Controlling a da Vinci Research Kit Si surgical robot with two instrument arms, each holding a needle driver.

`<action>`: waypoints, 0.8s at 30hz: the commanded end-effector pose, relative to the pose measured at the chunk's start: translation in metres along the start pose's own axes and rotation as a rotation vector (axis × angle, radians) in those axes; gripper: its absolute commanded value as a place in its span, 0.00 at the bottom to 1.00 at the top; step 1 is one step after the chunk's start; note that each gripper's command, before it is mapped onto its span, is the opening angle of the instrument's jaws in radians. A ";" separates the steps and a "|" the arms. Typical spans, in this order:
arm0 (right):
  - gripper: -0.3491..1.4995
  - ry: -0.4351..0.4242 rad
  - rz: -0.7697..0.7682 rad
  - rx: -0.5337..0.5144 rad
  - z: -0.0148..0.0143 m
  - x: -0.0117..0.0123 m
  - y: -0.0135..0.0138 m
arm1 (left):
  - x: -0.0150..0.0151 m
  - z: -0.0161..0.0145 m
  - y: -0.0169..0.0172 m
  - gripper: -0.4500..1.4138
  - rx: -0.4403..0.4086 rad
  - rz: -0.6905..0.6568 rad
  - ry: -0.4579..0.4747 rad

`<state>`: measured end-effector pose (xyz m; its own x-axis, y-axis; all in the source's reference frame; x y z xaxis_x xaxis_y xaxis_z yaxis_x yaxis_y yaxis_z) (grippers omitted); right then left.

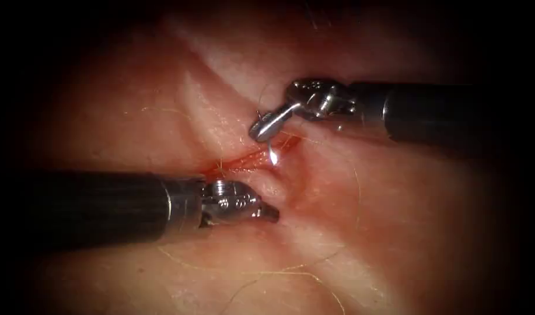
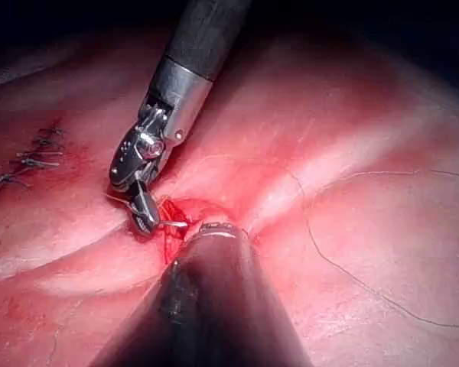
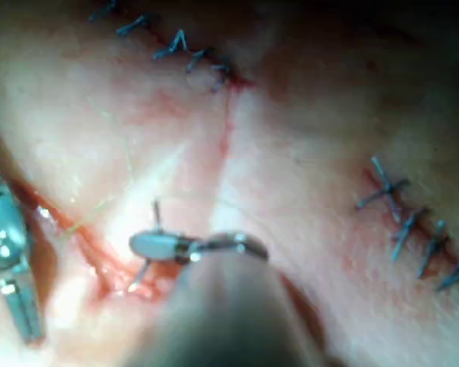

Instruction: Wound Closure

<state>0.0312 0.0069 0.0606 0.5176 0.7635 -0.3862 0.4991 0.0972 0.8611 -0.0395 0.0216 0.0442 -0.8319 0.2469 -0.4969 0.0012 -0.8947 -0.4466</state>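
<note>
The cut [image 1: 241, 164] runs red across the tissue [image 1: 133, 116]. My right tool [image 1: 261, 131] comes in from the right and is shut on the curved needle [image 1: 273, 154], gripping it near the middle of its curve. One end of the needle [image 3: 156, 210] sticks up past the jaws, and the other end [image 3: 138, 277] reaches down to the cut's edge. I cannot tell whether it is in the tissue. My left tool [image 1: 271, 214] lies just below the cut, shut, with nothing seen between its jaws. The right tool [image 2: 144, 215] holds the needle [image 2: 173, 223] over the open cut.
Thin pale thread [image 1: 290, 271] lies in loose loops on the tissue below and right of the cut. A dark strand [image 2: 352, 275] curves over the tissue. Older stitched lines [image 3: 409, 210] [image 3: 176, 42] [image 2: 30, 162] lie away from the open cut.
</note>
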 end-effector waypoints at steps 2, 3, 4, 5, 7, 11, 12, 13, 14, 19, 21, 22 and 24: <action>0.00 0.039 -0.028 0.004 0.0008 0.0004 0.0007 | 0.0000 0.0007 -0.0004 0.00 -0.001 0.001 0.001; 0.00 0.050 -0.056 0.004 0.0009 0.0004 0.0007 | 0.0000 0.0007 -0.0004 0.00 0.000 0.001 0.001; 0.00 0.059 -0.085 0.004 0.0010 0.0004 0.0006 | 0.0000 0.0007 -0.0004 0.00 0.000 0.002 0.001; 0.00 0.065 -0.103 0.004 0.0011 0.0004 0.0005 | -0.0001 0.0008 -0.0004 0.00 -0.001 0.002 -0.002; 0.00 0.080 -0.108 0.005 0.0012 0.0002 0.0003 | -0.0001 0.0009 -0.0004 0.00 0.000 0.003 -0.002; 0.00 0.120 -0.104 0.006 0.0017 -0.0001 -0.0001 | -0.0002 0.0009 -0.0005 0.00 0.000 0.004 -0.002; 0.00 0.134 -0.091 0.008 0.0019 -0.0001 -0.0002 | -0.0002 0.0009 -0.0005 0.00 0.000 0.004 -0.002; 0.00 0.139 -0.079 0.009 0.0019 -0.0001 -0.0002 | -0.0003 0.0009 -0.0005 0.00 0.000 -0.002 -0.002; 0.00 0.141 -0.067 0.010 0.0020 -0.0002 -0.0003 | -0.0003 0.0009 -0.0006 0.00 0.000 -0.001 -0.002; 0.00 0.128 0.020 0.014 0.0018 -0.0011 -0.0005 | -0.0008 0.0008 -0.0009 0.00 -0.008 -0.002 -0.003; 0.00 0.121 0.036 0.015 0.0020 -0.0015 -0.0004 | -0.0010 0.0007 -0.0010 0.00 -0.006 -0.005 -0.004; 0.00 0.119 0.040 0.016 0.0020 -0.0017 -0.0003 | -0.0011 0.0006 -0.0010 0.00 -0.008 -0.004 -0.006; 0.00 0.112 0.061 0.018 0.0023 -0.0024 -0.0002 | -0.0013 0.0006 -0.0012 0.00 -0.005 -0.002 -0.011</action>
<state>0.0306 0.0033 0.0602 0.4675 0.8347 -0.2910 0.4797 0.0370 0.8766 -0.0381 0.0220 0.0453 -0.8379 0.2463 -0.4870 0.0011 -0.8916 -0.4528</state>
